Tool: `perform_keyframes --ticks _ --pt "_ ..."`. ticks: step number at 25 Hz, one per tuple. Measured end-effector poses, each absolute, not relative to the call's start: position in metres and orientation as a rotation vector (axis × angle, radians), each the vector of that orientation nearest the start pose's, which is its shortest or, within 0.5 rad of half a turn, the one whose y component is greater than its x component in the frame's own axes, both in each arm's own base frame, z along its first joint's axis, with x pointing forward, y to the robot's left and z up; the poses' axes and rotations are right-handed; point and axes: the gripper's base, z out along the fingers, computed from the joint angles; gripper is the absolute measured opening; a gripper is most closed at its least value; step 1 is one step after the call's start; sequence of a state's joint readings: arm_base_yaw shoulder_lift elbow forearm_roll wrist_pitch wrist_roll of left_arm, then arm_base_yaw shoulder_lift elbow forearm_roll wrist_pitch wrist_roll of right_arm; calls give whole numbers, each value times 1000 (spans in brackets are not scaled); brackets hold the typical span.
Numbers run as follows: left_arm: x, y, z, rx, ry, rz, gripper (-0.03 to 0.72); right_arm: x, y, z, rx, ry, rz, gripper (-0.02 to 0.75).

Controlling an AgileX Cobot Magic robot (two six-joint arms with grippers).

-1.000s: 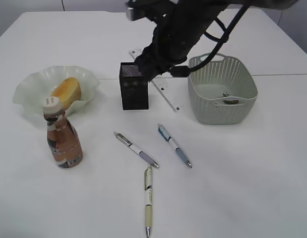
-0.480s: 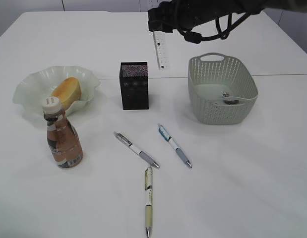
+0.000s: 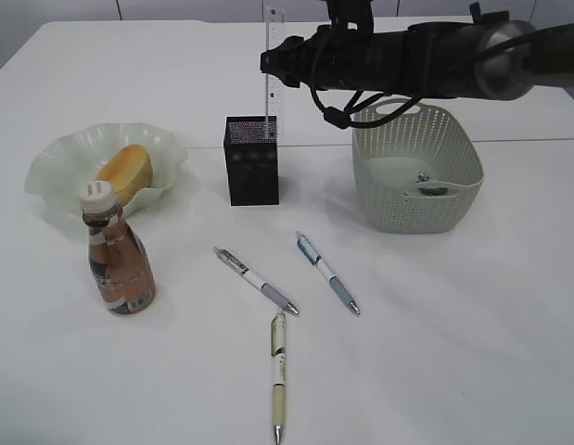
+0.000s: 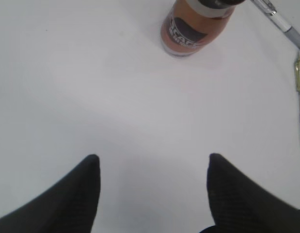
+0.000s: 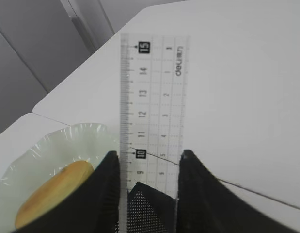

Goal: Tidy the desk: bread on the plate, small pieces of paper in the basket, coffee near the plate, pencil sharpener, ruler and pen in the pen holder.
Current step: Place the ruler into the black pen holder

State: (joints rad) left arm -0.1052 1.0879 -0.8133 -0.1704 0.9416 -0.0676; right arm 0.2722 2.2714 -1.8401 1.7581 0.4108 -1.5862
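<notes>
At the top centre of the exterior frame, the right hand [image 3: 275,63] grips a clear ruler [image 3: 273,69] that stands upright, its lower end at or just inside the mouth of the black mesh holder [image 3: 251,159]; the wrist view shows its two fingers [image 5: 108,194] pressed against the ruler's long edges, with the holder's rim directly below. The left hand [image 4: 152,162] hangs wide and empty over bare bench [image 3: 472,352], with the coffee bottle [image 4: 196,26] at the top of its frame. In the exterior view, the bottle stands at lower left, just in front of the wavy plate [image 3: 59,158], which carries the bread [image 3: 124,173]. Three pens lie on the bench in front of the holder: a grey one [image 3: 255,280], a blue one [image 3: 326,273] and a yellow one [image 3: 278,374]. The basket [image 3: 414,165] sits at right, with small scraps [image 3: 427,188] inside.
</notes>
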Motion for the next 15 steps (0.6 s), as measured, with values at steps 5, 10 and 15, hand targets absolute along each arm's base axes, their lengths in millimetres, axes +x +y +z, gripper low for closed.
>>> perform_keyframes --ticks 5,10,15 --pt "190 -33 285 -43 2703 -269 505 512 184 220 -439 1789 701 265" --pt "190 -33 285 -43 2703 -269 505 524 188 220 -448 1748 703 265" --pt "190 -33 285 -43 2703 -269 505 532 191 212 -493 1718 670 265"
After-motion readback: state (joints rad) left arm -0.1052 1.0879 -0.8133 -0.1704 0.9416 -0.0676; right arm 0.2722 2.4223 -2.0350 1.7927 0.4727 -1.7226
